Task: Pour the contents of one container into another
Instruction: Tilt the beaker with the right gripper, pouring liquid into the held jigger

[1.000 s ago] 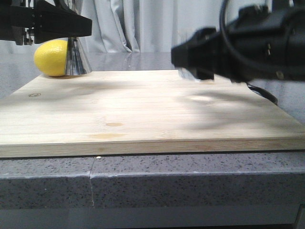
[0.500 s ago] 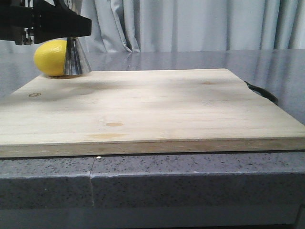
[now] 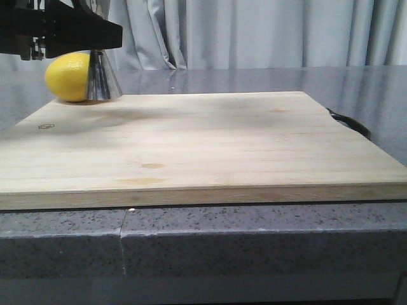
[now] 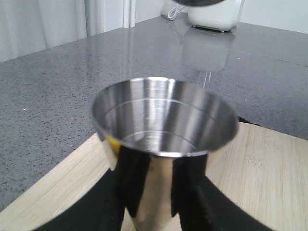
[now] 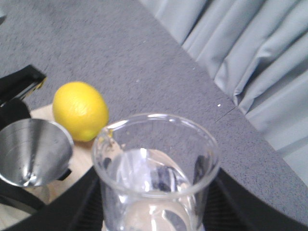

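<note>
— Beaker first: we see it upright in the right gripper, whose dark fingers press against its glass sides. It sits above and just beside the jigger. The wall is streaked with smears and reflections; we cannot tell whether any liquid is inside.

— And the jigger?

— Our left gripper pinches its waist, with black fingers on both sides. The upper cone looks bare inside. From the front its lower cone stands on the far left corner of the board, touching the lemon behind it.

— The surface?

— We see pale wood on grey speckled counter, with a black handle at the board's right edge. Farther off hang grey-white curtains. The left wrist view shows a white appliance on the counter's far side.
</note>
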Robot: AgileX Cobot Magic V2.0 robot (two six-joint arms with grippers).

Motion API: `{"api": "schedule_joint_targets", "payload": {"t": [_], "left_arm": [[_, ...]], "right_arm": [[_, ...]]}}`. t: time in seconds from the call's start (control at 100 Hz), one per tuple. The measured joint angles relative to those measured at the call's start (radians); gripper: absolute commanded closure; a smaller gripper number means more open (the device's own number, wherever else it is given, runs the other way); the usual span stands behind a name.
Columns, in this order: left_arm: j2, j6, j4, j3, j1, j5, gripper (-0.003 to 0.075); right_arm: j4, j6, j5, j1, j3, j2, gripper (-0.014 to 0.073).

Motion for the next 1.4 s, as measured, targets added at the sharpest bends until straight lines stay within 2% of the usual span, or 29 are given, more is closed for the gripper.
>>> {"api": "schedule_joint_targets", "payload": {"t": [0.21,0.56,1.4], "left_arm": [[0.0,0.0,0.001,0.0,0.0,0.0,0.0514],[0.0,0.0,0.001,0.0,0.0,0.0,0.0514],[0.0,0.0,0.001,0.0,0.0,0.0,0.0514]], "right_arm": [[-0.004,-0.141,0.109,0.039,-0.102,0.067,0.0302],[-0.027,-0.291,0.127,0.054,-0.109,0.077,0.0302],[-0.056,-0.46,0.089,0.065,-0.109,0.116,0.0302]]}}
